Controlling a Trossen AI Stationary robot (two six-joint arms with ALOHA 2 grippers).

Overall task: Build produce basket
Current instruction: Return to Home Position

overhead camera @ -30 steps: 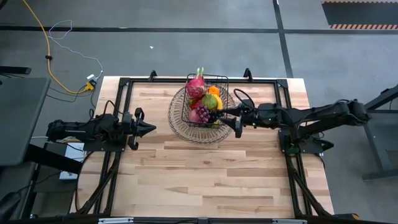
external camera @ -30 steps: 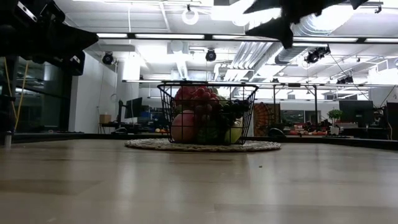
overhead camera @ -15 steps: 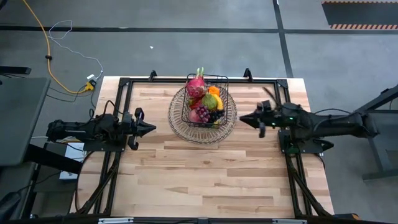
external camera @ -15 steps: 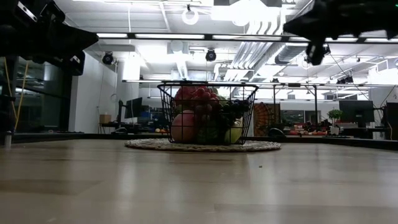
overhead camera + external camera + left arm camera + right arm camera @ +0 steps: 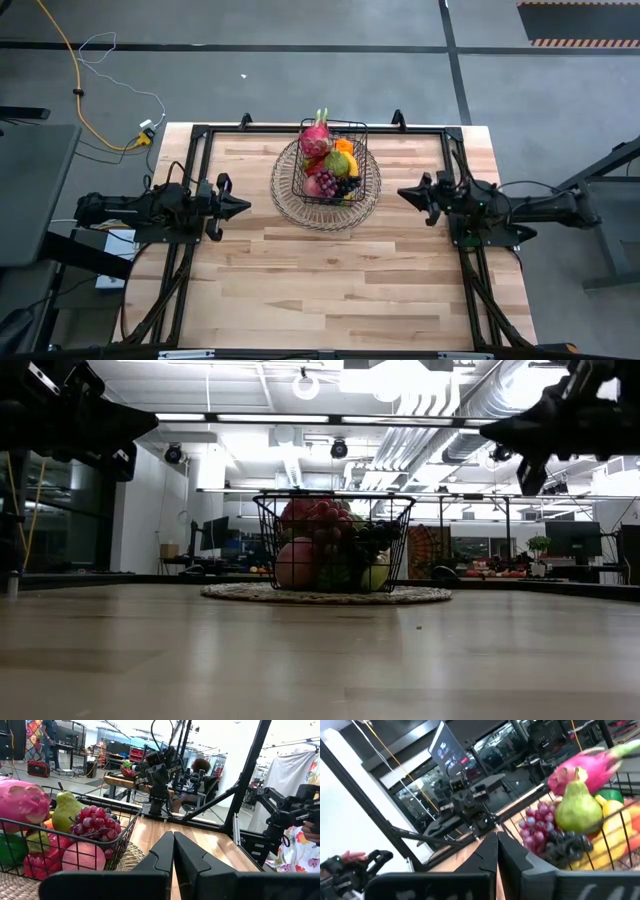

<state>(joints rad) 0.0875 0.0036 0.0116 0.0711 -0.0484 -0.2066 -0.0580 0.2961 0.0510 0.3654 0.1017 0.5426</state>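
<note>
The dark wire basket [image 5: 333, 165] stands on a round woven tray [image 5: 290, 205] at the table's far middle. Produce fills it: a pink dragon fruit [image 5: 316, 138], a green pear [image 5: 577, 810], purple grapes [image 5: 92, 820], and yellow and orange fruit. My left gripper [image 5: 245, 205] hovers level at the table's left edge, shut and pointing at the basket. My right gripper [image 5: 402, 192] hovers level to the basket's right, a hand's width clear of the tray, shut on nothing. Both show high above the table in the low view, the left gripper [image 5: 150, 422] and the right gripper [image 5: 488, 430].
Dark frame rails [image 5: 200, 150] run along the table's left, right and far edges. The near half of the wooden tabletop [image 5: 330, 290] is bare. A yellow cable [image 5: 85, 100] lies on the floor beyond the far left corner.
My right gripper has drawn back from the basket's right side toward the table's right edge, sinking a little, and has shut its fingers with nothing between them. The basket and its produce have stayed where they were.
</note>
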